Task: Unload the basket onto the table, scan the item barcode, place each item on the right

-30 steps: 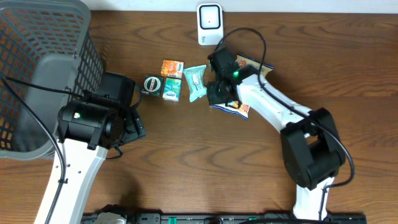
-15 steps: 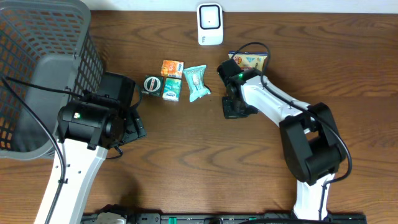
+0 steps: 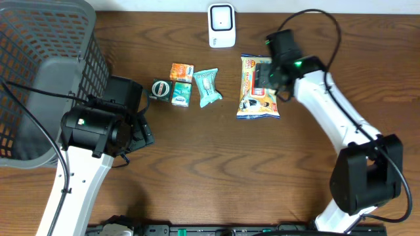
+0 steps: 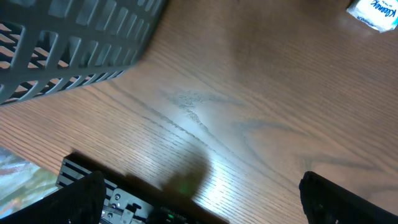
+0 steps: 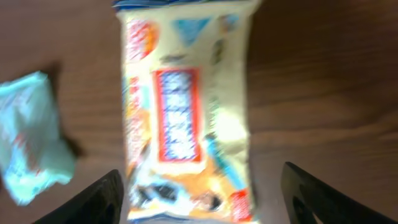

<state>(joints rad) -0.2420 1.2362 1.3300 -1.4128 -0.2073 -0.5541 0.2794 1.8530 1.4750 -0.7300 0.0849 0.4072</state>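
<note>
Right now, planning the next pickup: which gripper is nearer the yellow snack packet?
Right. The right gripper hovers open directly over the upper end of the yellow snack packet. The left gripper sits far off to the other side, beside the grey basket.

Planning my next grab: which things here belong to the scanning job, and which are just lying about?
Job: snack packet, white scanner, right gripper.
Lying about: orange box, green box, dark square packet, teal packet, grey basket.
</note>
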